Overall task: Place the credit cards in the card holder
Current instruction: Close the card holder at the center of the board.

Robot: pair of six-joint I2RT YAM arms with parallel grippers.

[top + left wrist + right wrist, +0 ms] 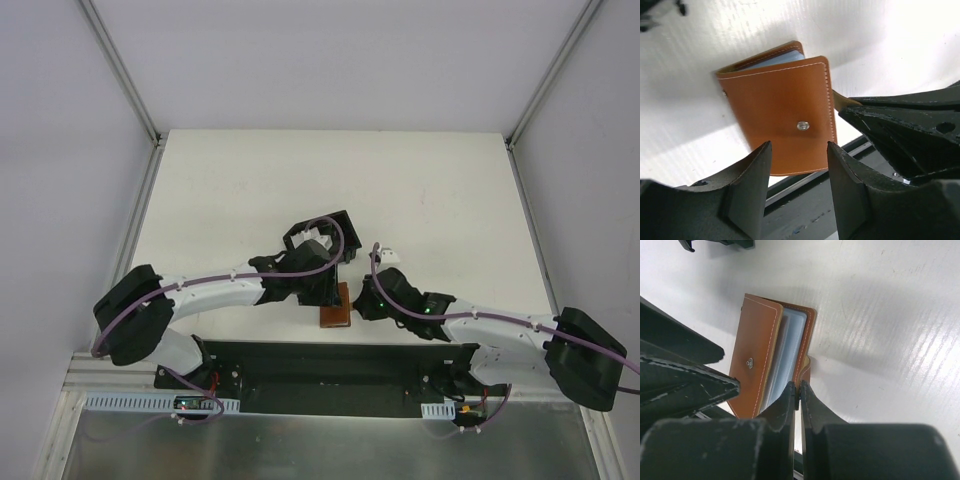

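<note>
1. Plastic sleeves (785, 355) show as pale blue-grey edges inside the brown card holder, right at the tools. The left gripper (799, 150) stands spread over the card holder's near edge, holding nothing. The right gripper (798, 387) is pressed together, apparently nipping the closure tab.
2. The card holder lies near the table's (250, 180) near edge, between both grippers. An open black box stands just beyond it, its inside mostly hidden.
3. By my judgement the slotting is all still to do.
4. No brand or writing is readable, only a plain metal snap (802, 125).

Plastic sleeves (785, 352) sit inside card holder, black box behind.
</note>
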